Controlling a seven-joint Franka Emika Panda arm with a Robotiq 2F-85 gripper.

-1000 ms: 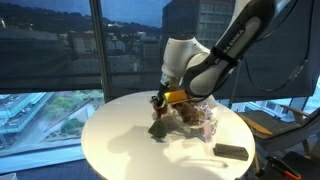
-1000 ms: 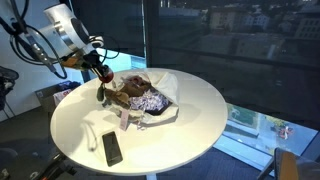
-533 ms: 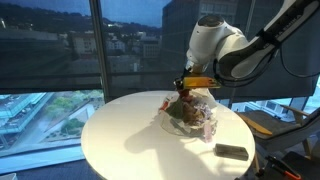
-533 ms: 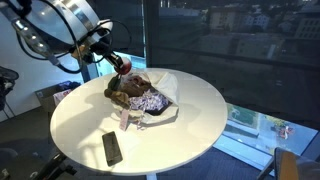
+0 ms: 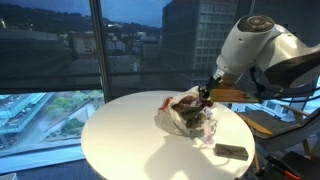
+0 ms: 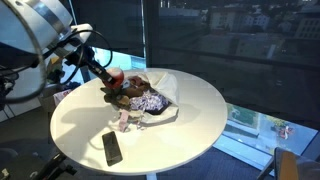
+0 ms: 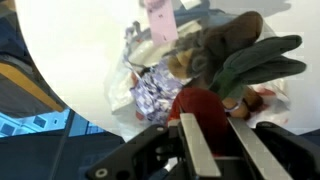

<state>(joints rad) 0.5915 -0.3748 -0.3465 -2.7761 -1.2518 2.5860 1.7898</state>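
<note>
On the round white table (image 5: 120, 140) lies a heap of soft things in an open whitish plastic bag, some of them with a small dark pattern. The gripper (image 5: 206, 93) hangs over the edge of this heap, on the side where the arm comes in. It holds a soft toy (image 5: 201, 99), which has a red part and some grey-green parts shaped like leaves.

In the wrist view the two fingers (image 7: 197, 140) are pressed onto the red part of the soft toy (image 7: 200, 105), one on each side, with only a narrow gap between them. The leaves stick out away from the gripper (image 7: 212, 122), and behind them are the patterned cloth (image 7: 150, 90) and a pink tag (image 7: 160, 18) on the white table (image 7: 80, 50).

In an exterior view the gripper (image 6: 108, 78) is tilted, and the red part shows just at the fingertips. Another soft toy (image 6: 124, 90), a brown one, lies in the heap.

A flat black device (image 6: 112, 148) lies on the table (image 6: 195, 105), well apart from the heap and near the table's edge. It shows in both exterior views (image 5: 230, 151).
</note>
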